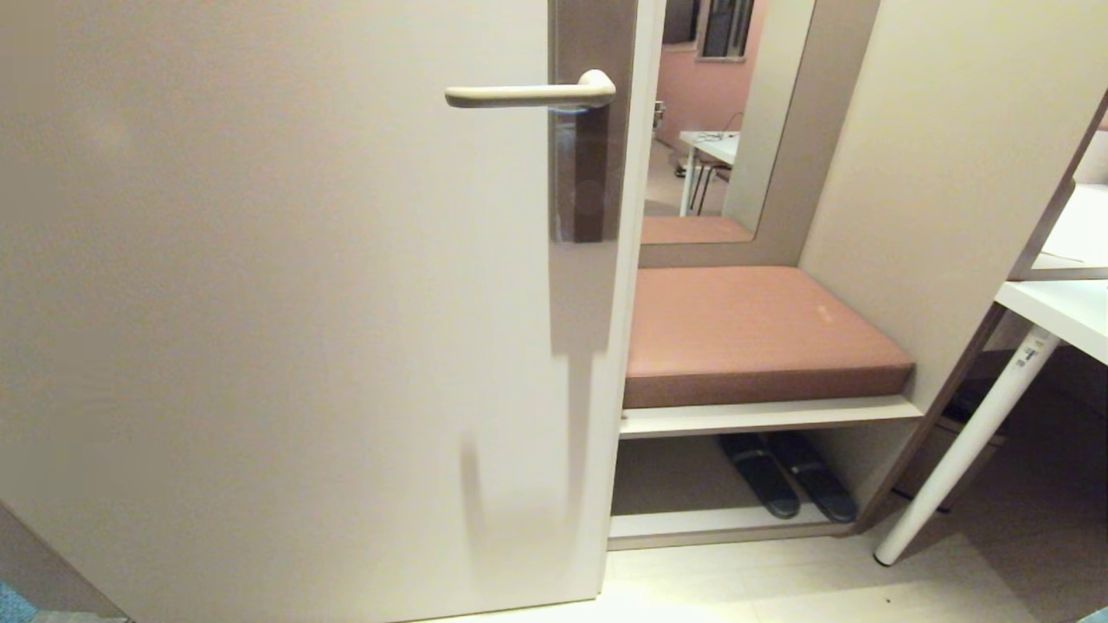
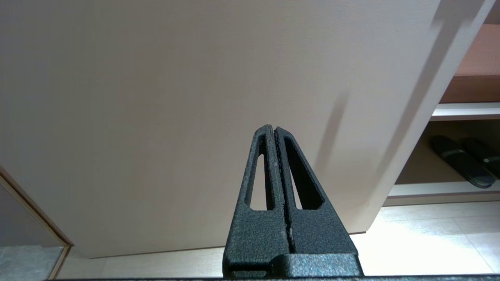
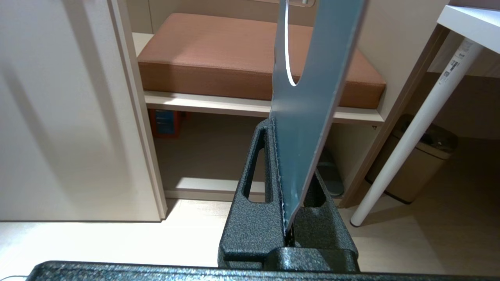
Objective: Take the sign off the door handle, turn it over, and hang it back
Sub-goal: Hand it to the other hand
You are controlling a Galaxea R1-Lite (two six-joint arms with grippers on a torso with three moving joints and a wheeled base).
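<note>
Head view: the door handle [image 1: 528, 93] juts level from its brown backplate [image 1: 593, 156] near the free edge of the pale door [image 1: 260, 303], and nothing hangs on it. Neither arm shows here. Past the door's edge a bench with a reddish-brown cushion [image 1: 753, 333] sits in an alcove, a pair of dark slippers [image 1: 788, 484] on the shelf below it, and a white table leg [image 1: 969, 446] slants down at the right.

Left wrist view: the left gripper [image 2: 275, 130] points at the lower part of the door, apart from it, its two black fingers [image 2: 259, 171] pressed flat together with nothing between them.

Right wrist view: the right gripper [image 3: 279, 128] is clamped on the sign [image 3: 308, 101], pinching its lower end so the card stands up out of the fingers [image 3: 254, 171] in front of the bench's front edge. The blue face shows, seen nearly edge-on, with its hole [image 3: 288, 50] a thin sliver; the print cannot be read. A beige bin [image 3: 414, 168] stands behind the table leg.
</note>
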